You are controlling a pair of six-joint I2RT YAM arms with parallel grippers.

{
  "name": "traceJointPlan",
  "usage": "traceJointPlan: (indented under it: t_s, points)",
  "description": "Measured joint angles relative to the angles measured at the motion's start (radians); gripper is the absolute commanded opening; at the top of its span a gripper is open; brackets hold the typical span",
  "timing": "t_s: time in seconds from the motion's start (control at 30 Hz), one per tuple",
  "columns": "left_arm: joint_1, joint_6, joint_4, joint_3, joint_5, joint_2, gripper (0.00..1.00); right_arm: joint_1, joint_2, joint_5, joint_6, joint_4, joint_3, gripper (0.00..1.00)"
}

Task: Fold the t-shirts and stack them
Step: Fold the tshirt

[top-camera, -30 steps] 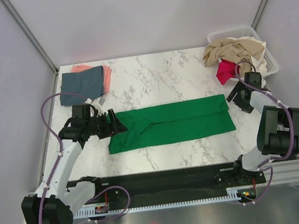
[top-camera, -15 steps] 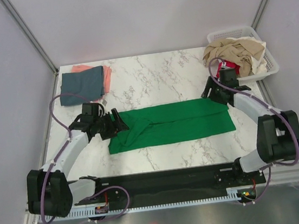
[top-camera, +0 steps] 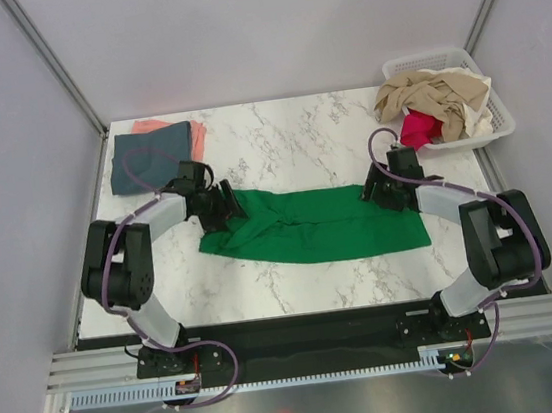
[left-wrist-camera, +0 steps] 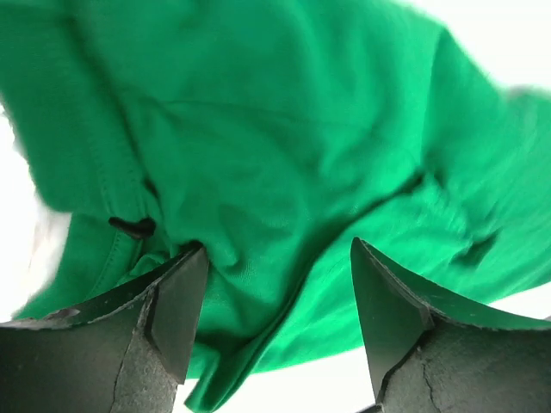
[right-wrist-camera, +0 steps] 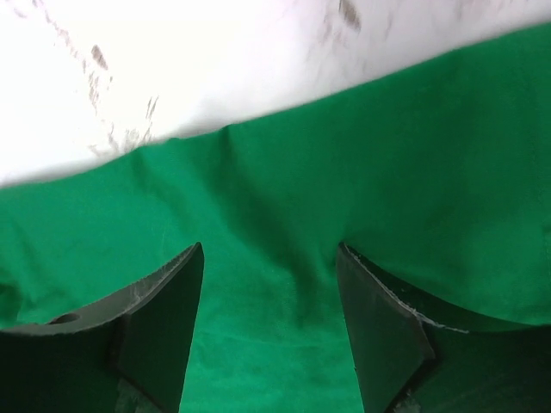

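My left claw [left-wrist-camera: 275, 251] and right claw [right-wrist-camera: 269, 248] both stand partly open, gripping nothing, each over an end of the green tee [top-camera: 318, 223] lying along the middle of the table [top-camera: 279, 146]. I'd pinch its far edge at both ends together, lift evenly, then fold toward me.

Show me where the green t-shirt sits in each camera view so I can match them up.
Top external: green t-shirt spread mid-table between left gripper and right gripper.
Left wrist: fills most of the frame, bunched.
Right wrist: covers the lower half.
Shared landmark: white marble table beyond the shirt's edge.
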Motion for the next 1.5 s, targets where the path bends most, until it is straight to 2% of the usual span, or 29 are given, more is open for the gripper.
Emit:
traceJointPlan:
  t_s: [0.13, 0.2, 0.3, 0.43, 0.53, 0.6, 0.63, 0.7, 0.8, 0.9, 1.07, 1.2, 1.3, 1.5]
  points:
    - [-0.006, 0.0, 0.013, 0.178, 0.001, 0.151, 0.74, 0.045, -0.105, -0.025, 0.098, 0.088, -0.14, 0.7]
    - [-0.015, 0.0, -0.01, 0.291, 0.002, 0.235, 0.74, 0.104, -0.174, -0.035, 0.175, 0.124, -0.219, 0.71]
    - [-0.041, 0.0, -0.034, 0.501, 0.001, 0.385, 0.74, 0.27, -0.293, -0.025, 0.314, 0.142, -0.324, 0.72]
    - [-0.088, -0.001, -0.09, 0.833, 0.024, 0.596, 0.75, 0.59, -0.437, 0.017, 0.528, 0.08, -0.408, 0.74]
    - [-0.126, -0.004, -0.118, 1.122, 0.113, 0.777, 0.79, 0.731, -0.467, 0.048, 0.62, 0.019, -0.386, 0.77]
    - [-0.149, -0.011, -0.134, 1.294, 0.175, 0.879, 0.84, 0.79, -0.46, 0.077, 0.644, -0.059, -0.313, 0.8]
    - [-0.158, -0.018, -0.145, 1.37, 0.208, 0.922, 0.99, 0.816, -0.457, 0.093, 0.645, -0.09, -0.266, 0.81]
    - [-0.172, -0.037, -0.145, 1.457, 0.263, 0.963, 1.0, 0.846, -0.457, 0.12, 0.641, -0.132, -0.171, 0.82]
    - [-0.185, -0.057, -0.119, 1.487, 0.341, 0.946, 1.0, 0.862, -0.456, 0.168, 0.605, -0.18, -0.055, 0.84]
    - [-0.184, -0.056, -0.104, 1.445, 0.365, 0.86, 1.0, 0.862, -0.431, 0.245, 0.533, -0.263, 0.065, 0.85]
    - [-0.151, -0.039, -0.134, 1.154, 0.293, 0.472, 1.0, 0.83, -0.343, 0.359, 0.374, -0.358, 0.272, 0.84]
    - [-0.074, 0.01, -0.129, 0.862, 0.21, 0.034, 1.0, 0.732, -0.235, 0.402, 0.261, -0.381, 0.389, 0.82]
    - [-0.028, 0.071, -0.13, 0.611, 0.161, -0.28, 1.0, 0.655, -0.084, 0.407, 0.173, -0.395, 0.496, 0.81]
    - [-0.049, 0.178, -0.204, 0.119, 0.115, -0.727, 1.0, 0.563, 0.24, 0.375, 0.072, -0.431, 0.721, 0.79]
